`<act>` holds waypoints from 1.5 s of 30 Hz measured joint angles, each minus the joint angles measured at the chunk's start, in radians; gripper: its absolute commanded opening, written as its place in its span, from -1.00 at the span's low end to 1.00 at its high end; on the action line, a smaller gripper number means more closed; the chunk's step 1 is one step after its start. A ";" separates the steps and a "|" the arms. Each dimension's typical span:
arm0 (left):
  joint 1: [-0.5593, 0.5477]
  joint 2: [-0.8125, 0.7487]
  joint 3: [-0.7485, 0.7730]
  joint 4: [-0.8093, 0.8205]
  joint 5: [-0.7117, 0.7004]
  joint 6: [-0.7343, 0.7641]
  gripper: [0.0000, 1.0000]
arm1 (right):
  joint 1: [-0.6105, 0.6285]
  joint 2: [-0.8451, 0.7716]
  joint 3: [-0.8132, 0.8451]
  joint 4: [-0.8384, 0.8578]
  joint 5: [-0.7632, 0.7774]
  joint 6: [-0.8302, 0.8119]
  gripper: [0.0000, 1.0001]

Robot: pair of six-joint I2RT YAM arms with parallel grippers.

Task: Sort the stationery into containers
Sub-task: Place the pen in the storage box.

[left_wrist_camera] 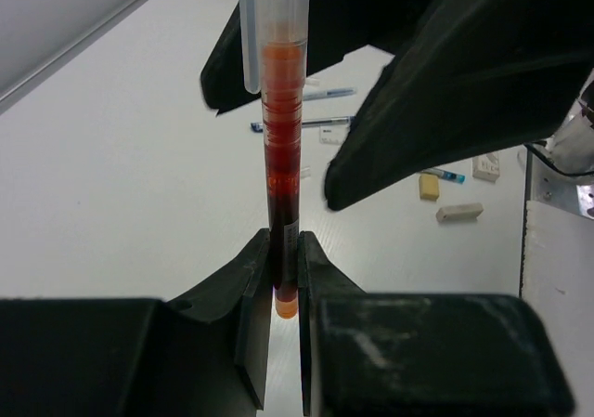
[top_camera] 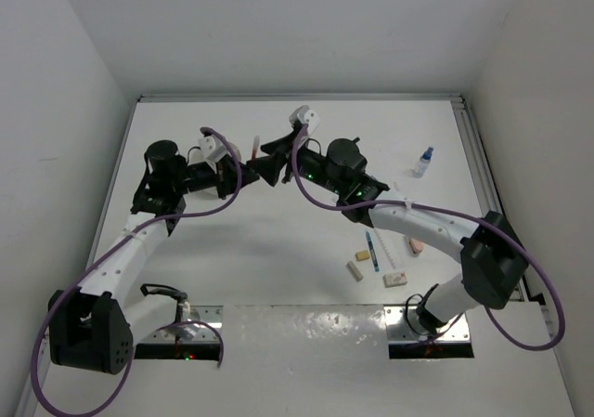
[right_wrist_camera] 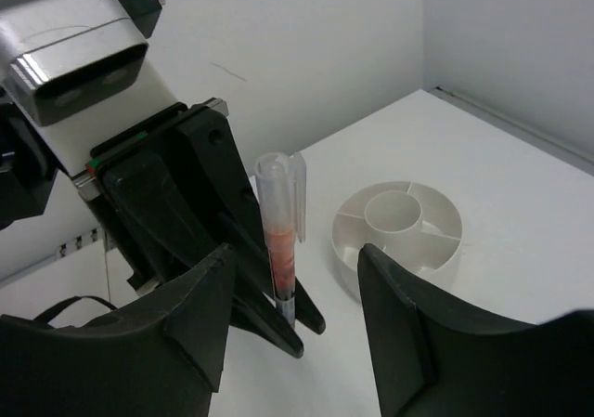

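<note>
My left gripper (left_wrist_camera: 285, 250) is shut on the lower end of a red-orange pen (left_wrist_camera: 283, 157), holding it upright above the table. In the top view that pen (top_camera: 255, 147) stands between the two arms, with the left gripper (top_camera: 243, 168) beside it. My right gripper (right_wrist_camera: 297, 278) is open, one finger on each side of the pen (right_wrist_camera: 281, 250), and neither finger touches it. The white round container (right_wrist_camera: 444, 217), split into compartments, sits on the table to the left of the pen. Nothing shows inside it.
On the right of the table lie a blue pen (top_camera: 372, 248), a tan eraser (top_camera: 362, 254), a white eraser (top_camera: 355, 270), a pink eraser (top_camera: 416, 245) and a small white piece (top_camera: 394, 278). A blue-capped bottle (top_camera: 423, 162) stands near the right wall.
</note>
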State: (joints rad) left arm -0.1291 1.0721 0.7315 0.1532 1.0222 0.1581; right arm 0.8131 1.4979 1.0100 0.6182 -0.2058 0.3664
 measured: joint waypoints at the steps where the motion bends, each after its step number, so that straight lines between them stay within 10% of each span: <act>1: 0.000 0.000 0.000 -0.004 0.001 0.003 -1.00 | 0.001 0.017 0.008 0.002 -0.004 0.000 0.02; 11: 0.000 -0.004 -0.007 -0.017 -0.008 0.004 -0.97 | 0.014 0.074 0.035 0.016 -0.010 0.033 -1.00; 15: -0.001 -0.012 -0.009 -0.008 -0.048 -0.026 0.23 | 0.014 0.074 0.035 0.027 0.000 0.037 -1.00; 16: -0.001 -0.013 -0.009 -0.008 -0.065 -0.033 0.98 | 0.014 0.074 0.035 0.032 0.004 0.037 -1.00; 36: 0.017 -0.267 -0.065 -0.285 -1.135 -0.212 0.99 | -0.097 0.709 0.639 0.063 0.148 0.084 -1.00; 45: 0.039 -0.266 -0.110 -0.299 -1.310 -0.253 0.99 | -0.076 0.827 0.666 0.008 0.173 0.090 -1.00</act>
State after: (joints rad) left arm -0.0902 0.8059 0.6216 -0.1455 -0.2874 -0.0952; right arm 0.7376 2.3245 1.6756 0.6266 -0.0330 0.4561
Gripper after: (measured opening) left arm 0.996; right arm 0.069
